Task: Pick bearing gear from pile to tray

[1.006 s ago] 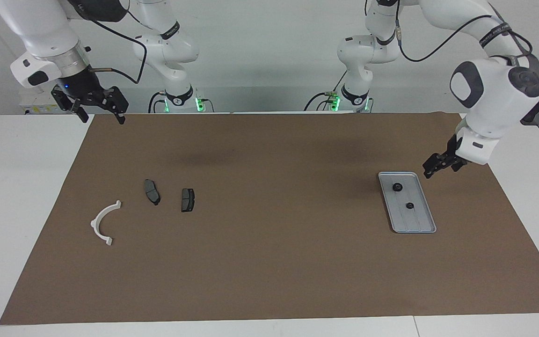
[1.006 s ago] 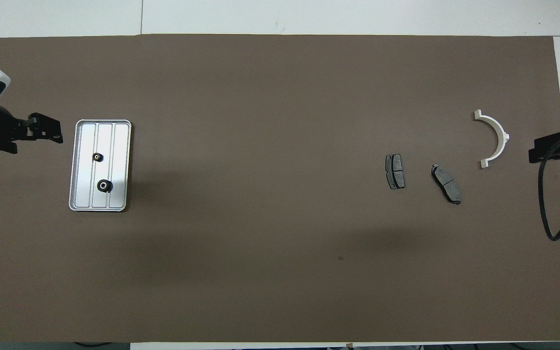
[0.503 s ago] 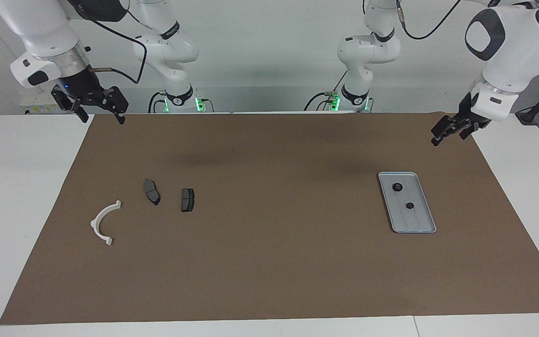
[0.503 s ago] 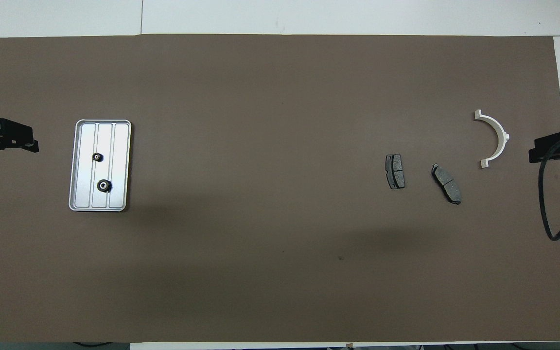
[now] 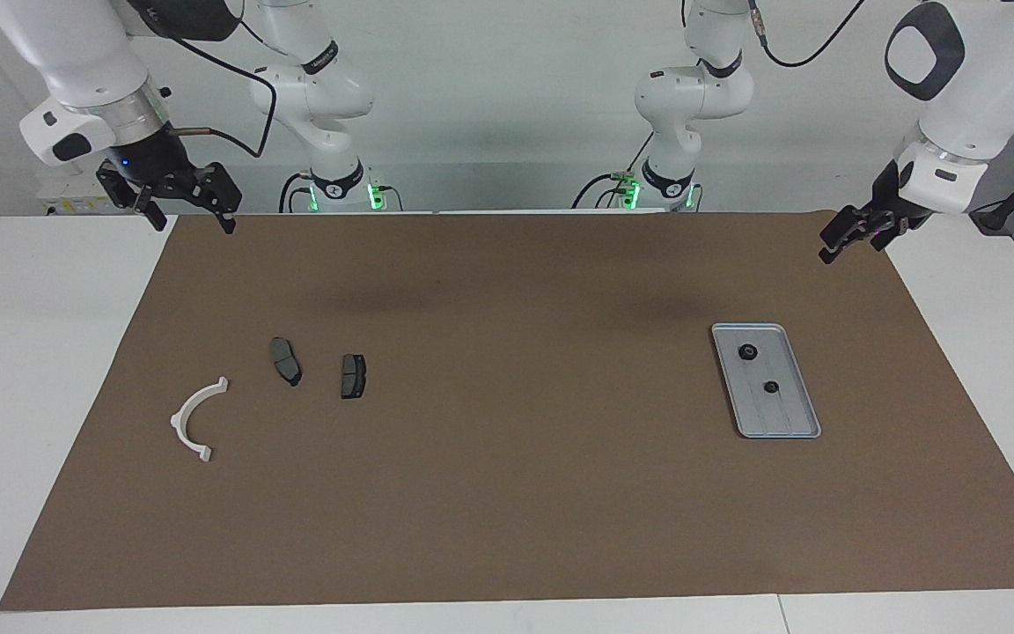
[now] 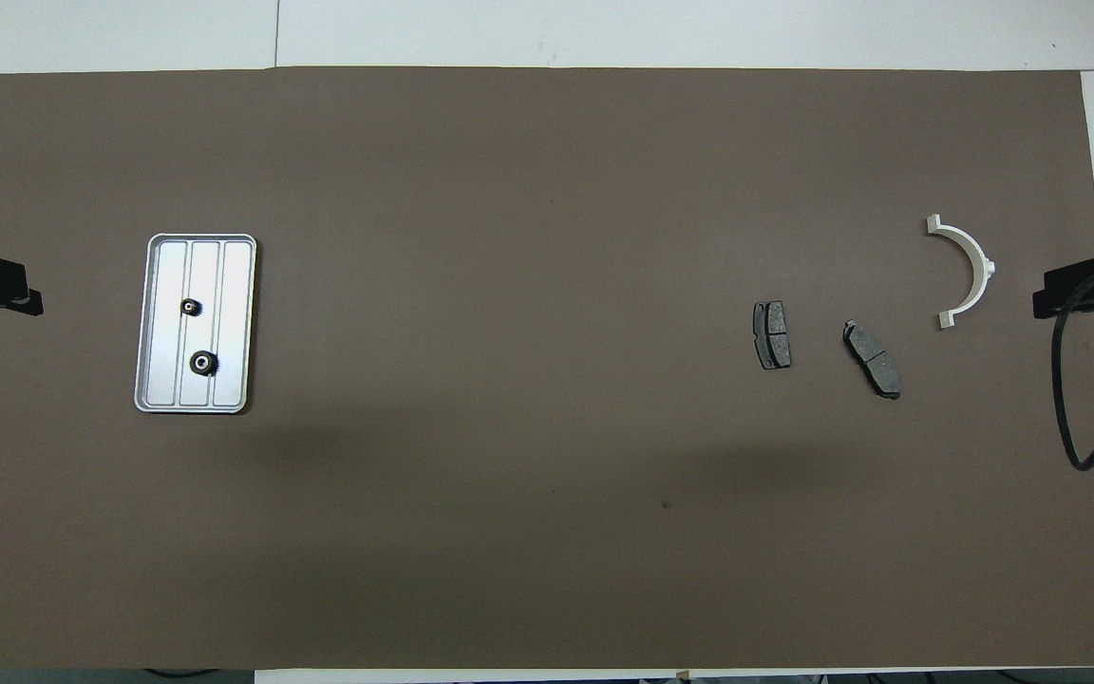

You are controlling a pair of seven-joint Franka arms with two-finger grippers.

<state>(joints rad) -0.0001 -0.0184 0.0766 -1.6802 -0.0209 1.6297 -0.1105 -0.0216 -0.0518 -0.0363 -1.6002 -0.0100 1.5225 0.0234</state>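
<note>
Both grippers are held open and empty: left gripper over the mat's edge, right gripper over the opposite edge. Two gears are kept in the tray.

No text, number or sign can be read on anything on the table. The only lettering stands on a black band around the white arm segment near the right arm's base: small pale characters, possibly a maker's name, too small to make out. The shallow grey-blue grooved tray, the two dark grey brake pads and the white curved plastic arc carry no legible marking.
</note>
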